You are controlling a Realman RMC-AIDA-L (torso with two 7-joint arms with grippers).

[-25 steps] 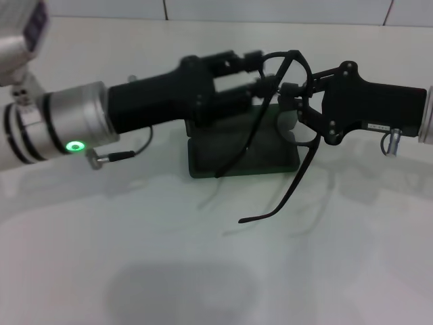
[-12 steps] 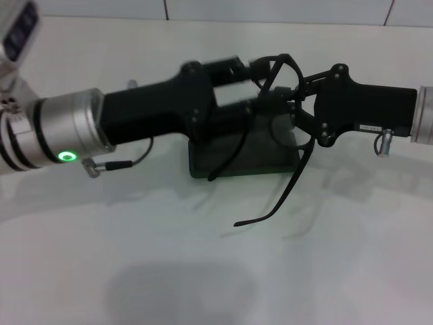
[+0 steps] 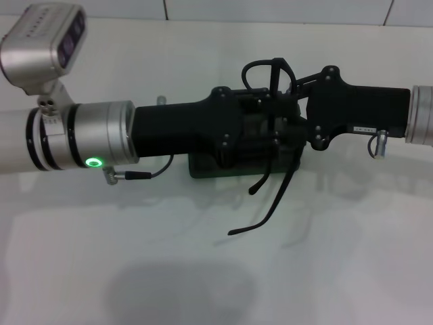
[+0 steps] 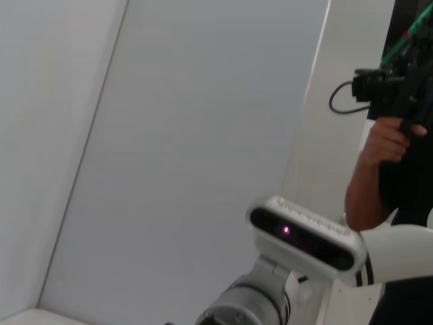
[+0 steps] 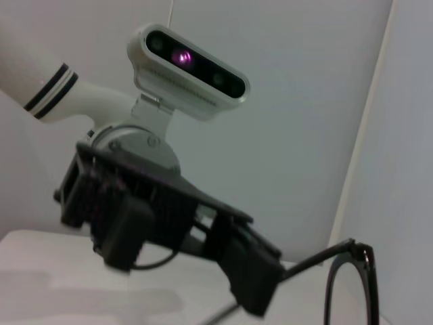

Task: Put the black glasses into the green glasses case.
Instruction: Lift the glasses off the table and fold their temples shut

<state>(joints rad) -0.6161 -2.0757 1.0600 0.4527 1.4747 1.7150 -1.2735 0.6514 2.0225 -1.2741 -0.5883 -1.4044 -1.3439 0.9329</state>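
The black glasses (image 3: 237, 231) hang in the air above the green glasses case (image 3: 203, 168), whose front edge shows on the white table under both hands. My left gripper (image 3: 267, 132) reaches in from the left and my right gripper (image 3: 292, 112) from the right; they meet at the frame, and only the right one is shut on the glasses. Two temple arms dangle down past the case. In the right wrist view, the left gripper (image 5: 260, 291) is part open at the end of a temple of the glasses (image 5: 318, 258), with a lens rim beside it. Most of the case is hidden.
The white table (image 3: 169, 271) spreads in front of the case, with a tiled wall behind. The left wrist view looks up at a wall, the right arm's wrist camera (image 4: 304, 233) and a person's forearm (image 4: 379, 162).
My left arm has pushed right until its fingers came to the glasses. The glasses sank slightly toward the case. The right gripper shifted a little left.
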